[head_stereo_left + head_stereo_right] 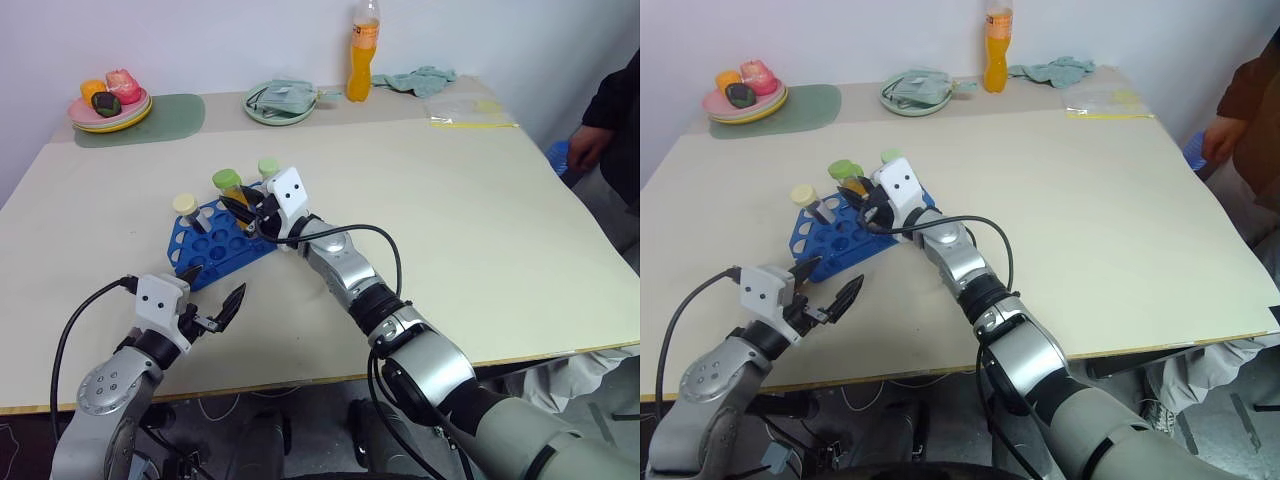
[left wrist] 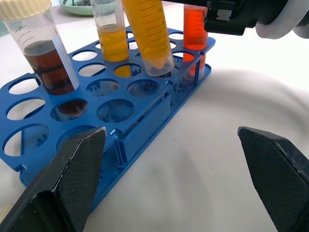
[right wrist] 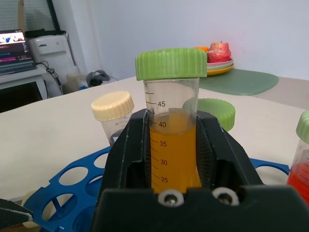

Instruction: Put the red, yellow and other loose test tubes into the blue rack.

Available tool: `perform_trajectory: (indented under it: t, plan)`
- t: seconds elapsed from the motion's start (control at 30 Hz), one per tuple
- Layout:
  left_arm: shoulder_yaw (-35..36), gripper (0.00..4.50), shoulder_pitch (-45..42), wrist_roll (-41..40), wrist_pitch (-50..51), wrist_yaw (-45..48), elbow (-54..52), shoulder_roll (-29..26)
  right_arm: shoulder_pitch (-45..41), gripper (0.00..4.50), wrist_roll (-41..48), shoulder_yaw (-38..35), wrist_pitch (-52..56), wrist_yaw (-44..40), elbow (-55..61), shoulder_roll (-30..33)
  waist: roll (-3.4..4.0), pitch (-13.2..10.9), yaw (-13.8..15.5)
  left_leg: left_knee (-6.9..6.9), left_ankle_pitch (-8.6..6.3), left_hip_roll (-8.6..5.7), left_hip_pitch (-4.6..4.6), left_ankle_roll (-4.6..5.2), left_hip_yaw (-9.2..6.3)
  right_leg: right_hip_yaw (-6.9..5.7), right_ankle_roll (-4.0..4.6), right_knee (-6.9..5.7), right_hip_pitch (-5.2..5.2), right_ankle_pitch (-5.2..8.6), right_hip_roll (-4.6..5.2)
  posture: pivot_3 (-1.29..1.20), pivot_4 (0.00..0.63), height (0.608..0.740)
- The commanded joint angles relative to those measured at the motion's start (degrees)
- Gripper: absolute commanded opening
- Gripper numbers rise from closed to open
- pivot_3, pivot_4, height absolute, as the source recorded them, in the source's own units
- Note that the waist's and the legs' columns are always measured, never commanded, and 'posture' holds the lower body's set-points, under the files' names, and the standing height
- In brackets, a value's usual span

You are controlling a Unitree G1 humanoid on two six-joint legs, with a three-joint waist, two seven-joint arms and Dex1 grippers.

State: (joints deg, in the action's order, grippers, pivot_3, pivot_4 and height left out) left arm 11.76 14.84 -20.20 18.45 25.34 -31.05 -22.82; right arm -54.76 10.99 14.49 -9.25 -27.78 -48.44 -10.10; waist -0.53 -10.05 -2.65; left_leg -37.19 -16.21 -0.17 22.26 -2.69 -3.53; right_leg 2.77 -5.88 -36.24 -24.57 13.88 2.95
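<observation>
The blue rack lies on the table ahead of my left arm. Three tubes stand in it: a cream-capped tube of brown liquid, a yellow one and a red one. My right gripper is shut on a green-capped yellow tube and holds it tilted over the rack. Its pointed tip sits just at a hole in the rack's top plate. My left gripper is open near the rack's front end, with nothing between its fingers.
A plate of food on a green mat is at the back left. A green dish with a cloth, an orange drink bottle and a rag line the far edge. A person sits at the right.
</observation>
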Motion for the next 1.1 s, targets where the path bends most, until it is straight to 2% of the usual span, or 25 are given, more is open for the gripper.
perform_trajectory:
  t: [0.03, 1.1]
  plan:
    - [0.5, 4.50, -0.1, -0.1, -1.3, 0.1, -0.9, 0.0, 2.4, 0.95, 0.8, -0.4, -0.5, 0.1, 1.7, -8.8, 0.00, 0.0, 0.0, 0.00, 0.00, 0.00, 0.00, 0.00, 0.00, 0.00, 0.00, 0.00, 0.00, 0.00, 0.00, 0.00, 0.150, 0.740]
    - [0.4, 4.50, 0.4, 0.1, -1.6, 0.2, -1.0, -0.1, 7.1, 0.95, 0.5, -0.2, 1.6, -0.3, 5.5, -5.3, 0.00, 0.0, 0.0, 0.00, 0.00, 0.00, 0.00, 0.00, 0.00, 0.00, 0.00, 0.00, 0.00, 0.00, 0.00, 0.00, 0.150, 0.740]
